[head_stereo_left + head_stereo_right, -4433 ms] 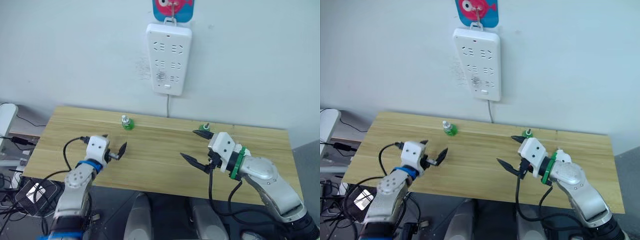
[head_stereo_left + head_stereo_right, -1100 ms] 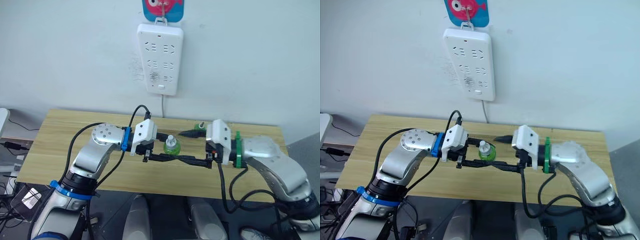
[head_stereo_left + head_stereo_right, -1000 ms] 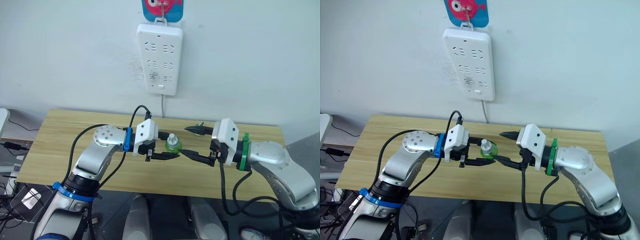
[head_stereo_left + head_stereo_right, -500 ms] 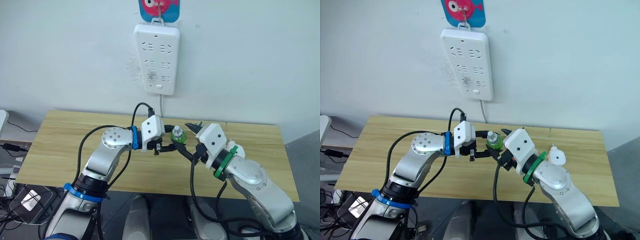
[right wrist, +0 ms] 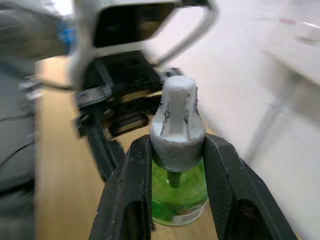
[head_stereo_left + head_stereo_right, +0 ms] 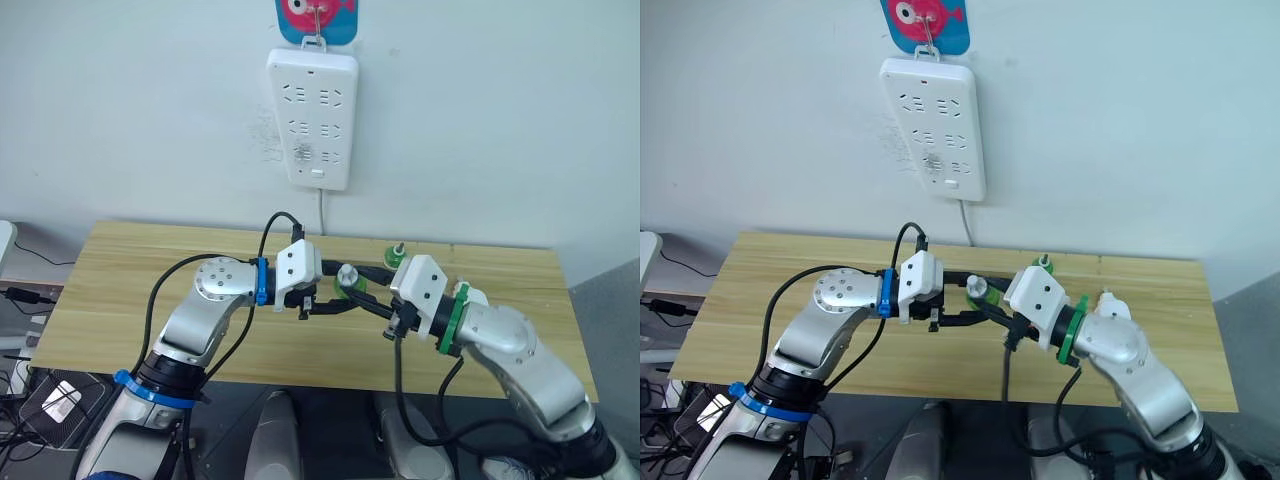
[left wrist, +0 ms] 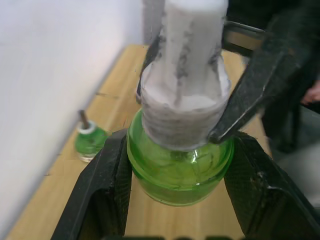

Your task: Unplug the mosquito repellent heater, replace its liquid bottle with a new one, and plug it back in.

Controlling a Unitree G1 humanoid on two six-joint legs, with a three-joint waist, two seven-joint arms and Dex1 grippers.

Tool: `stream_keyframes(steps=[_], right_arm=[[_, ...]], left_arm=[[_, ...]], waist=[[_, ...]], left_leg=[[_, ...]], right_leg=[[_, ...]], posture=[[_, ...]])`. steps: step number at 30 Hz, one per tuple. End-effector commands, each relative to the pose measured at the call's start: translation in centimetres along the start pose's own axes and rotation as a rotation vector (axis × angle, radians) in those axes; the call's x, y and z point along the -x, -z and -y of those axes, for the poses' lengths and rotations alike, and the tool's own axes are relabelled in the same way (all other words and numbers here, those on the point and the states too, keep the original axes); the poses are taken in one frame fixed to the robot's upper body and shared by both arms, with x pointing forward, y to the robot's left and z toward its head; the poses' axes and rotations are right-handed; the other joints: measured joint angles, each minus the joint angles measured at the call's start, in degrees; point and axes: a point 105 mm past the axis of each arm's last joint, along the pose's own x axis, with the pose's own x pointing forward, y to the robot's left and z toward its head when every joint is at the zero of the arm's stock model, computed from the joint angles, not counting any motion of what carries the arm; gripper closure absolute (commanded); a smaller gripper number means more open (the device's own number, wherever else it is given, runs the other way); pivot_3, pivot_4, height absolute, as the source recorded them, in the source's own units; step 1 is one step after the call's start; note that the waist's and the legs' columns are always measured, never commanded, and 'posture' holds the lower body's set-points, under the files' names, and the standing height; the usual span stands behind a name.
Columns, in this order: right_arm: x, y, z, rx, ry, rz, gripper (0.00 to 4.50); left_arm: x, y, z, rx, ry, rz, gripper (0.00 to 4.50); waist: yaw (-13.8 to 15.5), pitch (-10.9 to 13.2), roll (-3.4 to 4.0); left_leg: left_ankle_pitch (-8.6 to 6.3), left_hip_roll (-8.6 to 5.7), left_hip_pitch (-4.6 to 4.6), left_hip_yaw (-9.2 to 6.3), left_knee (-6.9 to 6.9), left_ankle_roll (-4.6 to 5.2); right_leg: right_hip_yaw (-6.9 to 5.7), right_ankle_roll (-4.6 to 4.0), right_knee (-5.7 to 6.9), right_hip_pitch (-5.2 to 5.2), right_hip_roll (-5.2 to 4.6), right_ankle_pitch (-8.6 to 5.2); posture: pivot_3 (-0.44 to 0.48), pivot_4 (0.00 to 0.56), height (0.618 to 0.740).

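Left eye view: two grippers share one green bottle (image 6: 346, 281) above the desk (image 6: 120, 270).

Left of the bottle, the left gripper (image 7: 172, 165) has its jaws clamped on the green body; right of it, the right gripper (image 5: 175, 150) pinches the white neck. A second bottle (image 6: 394, 254) stands just behind, below the power strip (image 6: 310, 118).

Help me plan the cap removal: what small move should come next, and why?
Probably twist the right hand to unscrew the white cap: its fingers clamp the cap while the left hand grips the green bottle body, held above the table.
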Motion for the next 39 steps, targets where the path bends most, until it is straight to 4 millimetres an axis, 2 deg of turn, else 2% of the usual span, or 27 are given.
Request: stream_keyframes(steps=[1,5,11,15,20,24,27,33,39], right_arm=[[0.6,0.1,-0.8,0.028,-0.228,0.004,3.44],[1.2,-0.8,-1.1,-0.008,-0.3,0.014,3.44],[2.9,-1.6,0.0,0.004,-0.204,-0.001,1.27],[4.5,-2.4,-0.1,0.013,-0.12,-0.027,0.01],[2.9,-2.6,0.0,-0.015,0.075,-0.006,0.0],[1.3,-1.9,-0.1,-0.05,0.157,-0.006,0.0],[0.9,-1.5,0.3,-0.051,0.182,-0.014,0.0],[1.2,-1.1,1.6,-0.057,0.22,-0.024,0.0],[3.7,-0.7,1.7,-0.07,0.189,-0.073,0.0]], left_arm=[[0.0,-1.5,0.9,-0.083,0.107,0.051,2.24],[0.2,-1.3,1.3,-0.111,0.135,0.043,2.24],[0.0,-1.2,1.0,-0.109,0.086,0.05,2.24],[-0.1,-0.6,0.4,-0.111,0.029,0.025,2.24],[-0.9,-0.8,0.1,-0.098,-0.015,0.033,2.24],[-1.1,-1.0,0.6,-0.084,-0.013,0.043,2.24],[-1.0,-1.0,0.9,-0.075,-0.01,0.047,2.24],[-0.8,-1.1,1.2,-0.066,-0.008,0.047,2.24],[-0.3,-0.7,1.0,-0.06,-0.028,0.029,2.24]], waist=[[0.1,0.0,0.0],[0.2,0.0,0.0],[0.3,0.0,0.0],[0.5,0.0,0.0],[0.0,0.0,0.0],[-0.2,0.0,0.0],[-0.2,0.0,0.0],[-0.1,0.0,0.0],[0.0,0.0,0.0]], left_leg=[[0.0,0.01,0.02,-0.03,-0.01,0.03],[-0.01,0.02,0.0,-0.05,-0.02,0.03],[-0.01,0.01,-0.03,-0.06,0.01,0.04],[0.0,0.0,-0.03,-0.06,0.01,0.07],[0.01,0.02,-0.02,-0.07,0.01,0.06],[0.05,0.02,-0.01,-0.06,0.01,-0.02],[0.11,0.02,-0.01,-0.05,-0.01,-0.14],[0.12,0.01,-0.01,-0.06,-0.01,-0.14],[0.11,0.01,-0.02,-0.06,-0.03,-0.13]], right_leg=[[-0.02,0.0,0.0,0.02,0.01,0.0],[-0.04,-0.01,-0.05,0.02,0.01,0.0],[-0.02,-0.01,-0.04,0.01,-0.01,0.0],[-0.02,-0.01,-0.02,0.02,-0.01,0.0],[-0.02,-0.01,0.0,0.02,0.01,0.0],[0.0,-0.01,0.01,0.01,0.01,0.0],[0.0,-0.01,0.01,0.01,0.01,0.0],[-0.01,-0.01,0.01,0.01,0.01,0.0],[-0.01,-0.01,-0.01,0.01,0.0,0.0]], posture=[[-0.068,0.283,0.697],[-0.059,0.287,0.697],[-0.082,0.291,0.697],[-0.101,0.289,0.697],[-0.11,0.287,0.697],[-0.108,0.281,0.697],[-0.102,0.28,0.697],[-0.093,0.278,0.697],[-0.093,0.278,0.697]])
